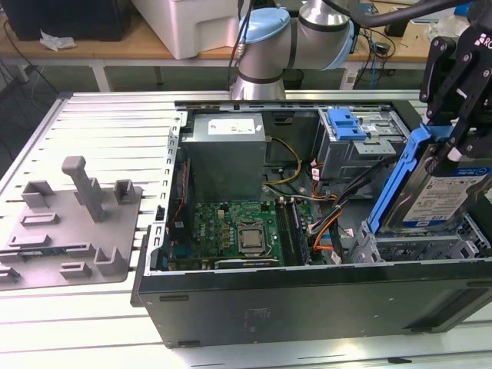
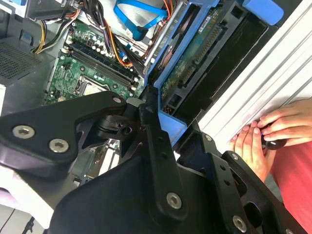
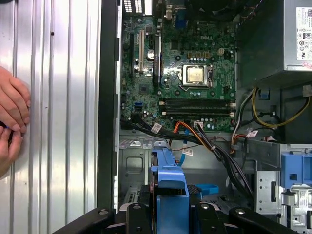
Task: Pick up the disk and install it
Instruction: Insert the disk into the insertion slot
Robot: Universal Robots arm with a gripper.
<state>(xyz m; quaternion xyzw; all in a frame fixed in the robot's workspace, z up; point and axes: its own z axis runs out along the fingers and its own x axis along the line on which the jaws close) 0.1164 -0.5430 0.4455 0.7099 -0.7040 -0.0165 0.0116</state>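
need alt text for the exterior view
The end effector grips the disk, tilted on edge in its blue frame, at the drive bay of an open computer case, on the exterior view's right. A grey fixture plate lies at its left.

The exterior view looks down from above the near edge of the counter (image 1: 92,115), across the open computer case (image 1: 307,307) toward the arm (image 1: 261,46) at the far edge. The first wrist view faces almost straight down into the case, close above the motherboard (image 3: 185,83). The second wrist view looks obliquely past the hand (image 2: 168,124) and the disk (image 2: 195,63) it grips, nearer still. All three share the motherboard. Both wrist views share the counter's slats and a person's fingers (image 3: 14,105).
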